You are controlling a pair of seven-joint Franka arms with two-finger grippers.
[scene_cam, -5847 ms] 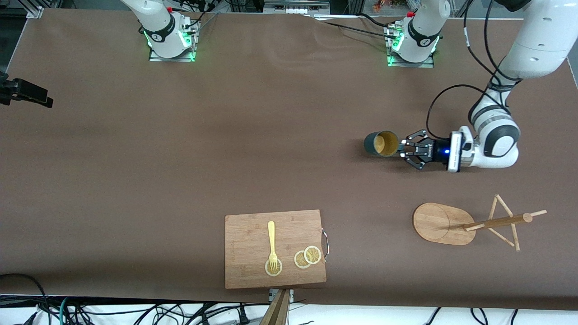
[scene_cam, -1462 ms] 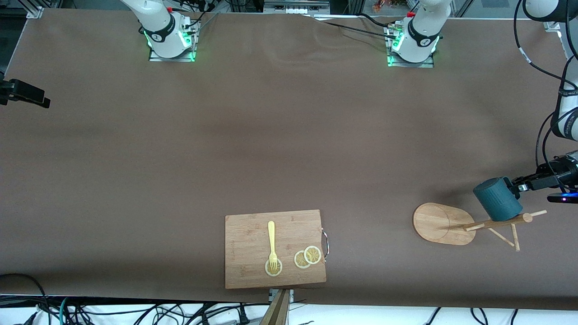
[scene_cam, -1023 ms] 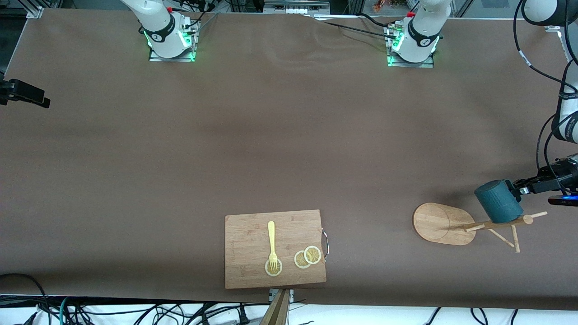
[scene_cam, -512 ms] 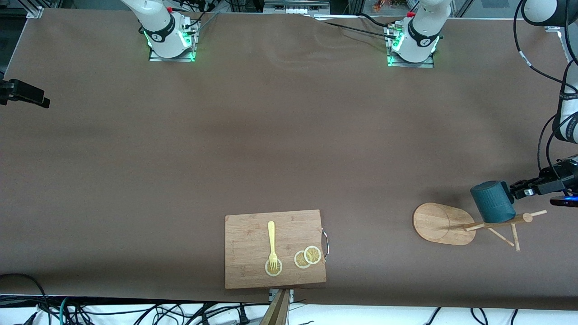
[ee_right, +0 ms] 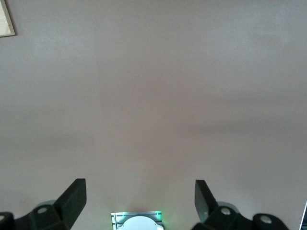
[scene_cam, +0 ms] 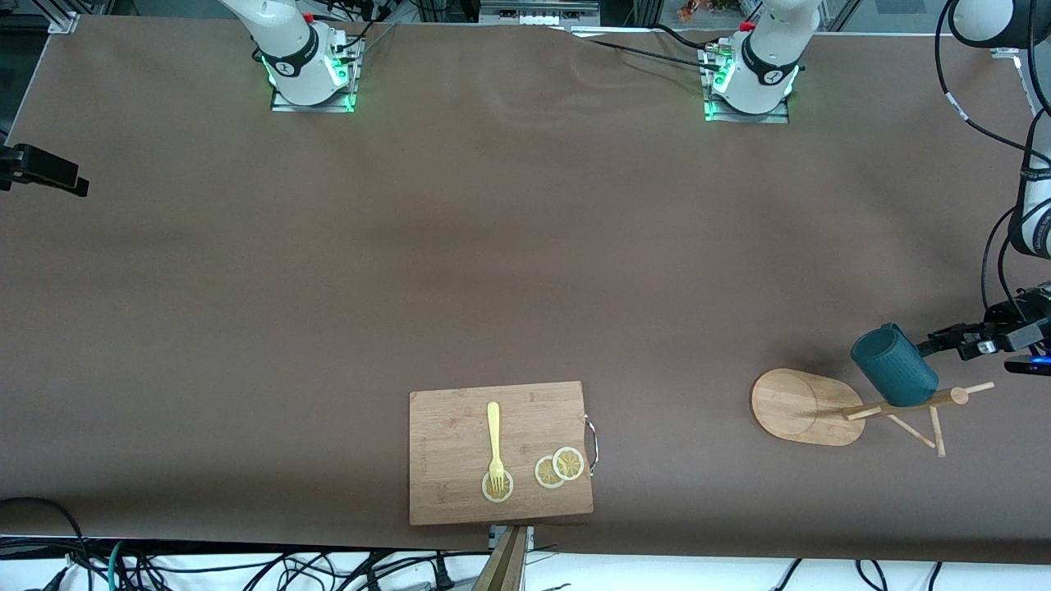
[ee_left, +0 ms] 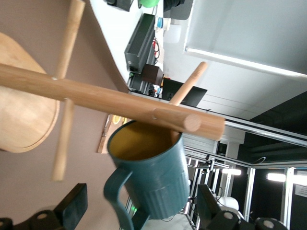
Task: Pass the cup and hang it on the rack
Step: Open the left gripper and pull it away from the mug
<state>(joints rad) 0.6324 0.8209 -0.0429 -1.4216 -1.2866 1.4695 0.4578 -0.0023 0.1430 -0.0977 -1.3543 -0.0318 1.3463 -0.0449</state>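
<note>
While the cup (ee_left: 152,179) hangs on the rack (ee_left: 96,98): left hand (ee_left: 139,213) spread, holding nothing.

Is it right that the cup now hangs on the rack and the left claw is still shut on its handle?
Not quite. The cup does hang on a peg of the rack, but the left claw is open, not shut: the left wrist view shows its fingers apart on either side of the handle, touching nothing.

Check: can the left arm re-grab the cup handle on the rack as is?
Probably yes. The left gripper is open, fingers either side of the handle of the cup, which hangs on a peg of the rack; nothing sits between.
</note>
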